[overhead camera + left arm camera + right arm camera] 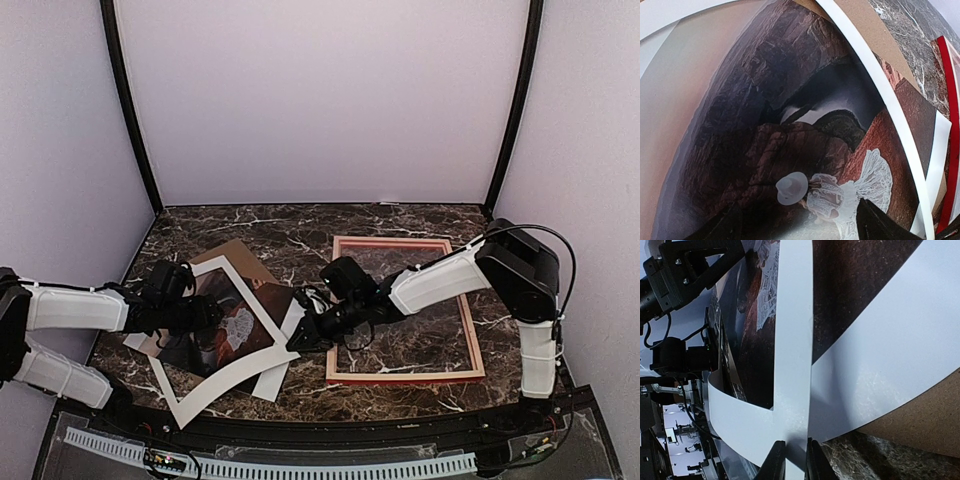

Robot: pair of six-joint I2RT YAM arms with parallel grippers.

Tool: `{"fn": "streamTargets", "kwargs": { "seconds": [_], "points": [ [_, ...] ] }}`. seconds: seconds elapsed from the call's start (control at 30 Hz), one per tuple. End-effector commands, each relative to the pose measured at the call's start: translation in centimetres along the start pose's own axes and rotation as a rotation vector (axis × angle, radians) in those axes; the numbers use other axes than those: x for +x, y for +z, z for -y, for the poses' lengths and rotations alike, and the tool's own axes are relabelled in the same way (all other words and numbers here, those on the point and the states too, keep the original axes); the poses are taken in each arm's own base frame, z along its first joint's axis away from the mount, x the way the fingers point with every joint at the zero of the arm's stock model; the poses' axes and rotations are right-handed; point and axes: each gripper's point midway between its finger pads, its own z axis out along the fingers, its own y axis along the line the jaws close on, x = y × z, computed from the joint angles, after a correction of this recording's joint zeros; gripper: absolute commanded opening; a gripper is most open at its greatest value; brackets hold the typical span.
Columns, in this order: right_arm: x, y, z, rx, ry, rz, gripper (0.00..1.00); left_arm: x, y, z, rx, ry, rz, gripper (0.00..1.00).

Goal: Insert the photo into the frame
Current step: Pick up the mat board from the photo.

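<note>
The right gripper (795, 460) was pinched narrow on a corner of the mat (795, 340), which bowed over the photo (765, 150). The left gripper (800, 227) hung wide open just above the photo. The photo lay left of the frame (405, 376), which sat flat on the table (300, 225).

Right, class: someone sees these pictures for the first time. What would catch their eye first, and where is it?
First the dark photo with its white figure, left of centre on the marble table, lying under a white mat. The right gripper pinches a strip of that mat at the corner nearest the frame, and the left gripper hangs open over the photo. To the right, the red frame lies empty, with marble showing through it.
</note>
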Motion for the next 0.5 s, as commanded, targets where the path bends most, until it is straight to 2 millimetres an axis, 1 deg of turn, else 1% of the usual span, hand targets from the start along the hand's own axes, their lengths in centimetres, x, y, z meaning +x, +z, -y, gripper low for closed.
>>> {"fn": "streamTargets", "kwargs": {
  "seconds": [0.0, 0.2, 0.47],
  "points": [
    [-0.33, 0.34, -0.66, -0.055, -0.002, 0.006, 0.16, 2.16, 0.41, -0.84, -0.025, 0.001, -0.079, 0.81],
    [-0.61, 0.26, -1.00, -0.075, 0.006, 0.014, 0.19, 2.33, 0.53, -0.77, -0.024, 0.003, -0.083, 0.81],
    [-1.09, -0.20, -0.84, -0.078, 0.019, 0.029, 0.25, 2.14, 0.40, -0.70, -0.024, 0.002, -0.076, 0.81]
  ]
}}
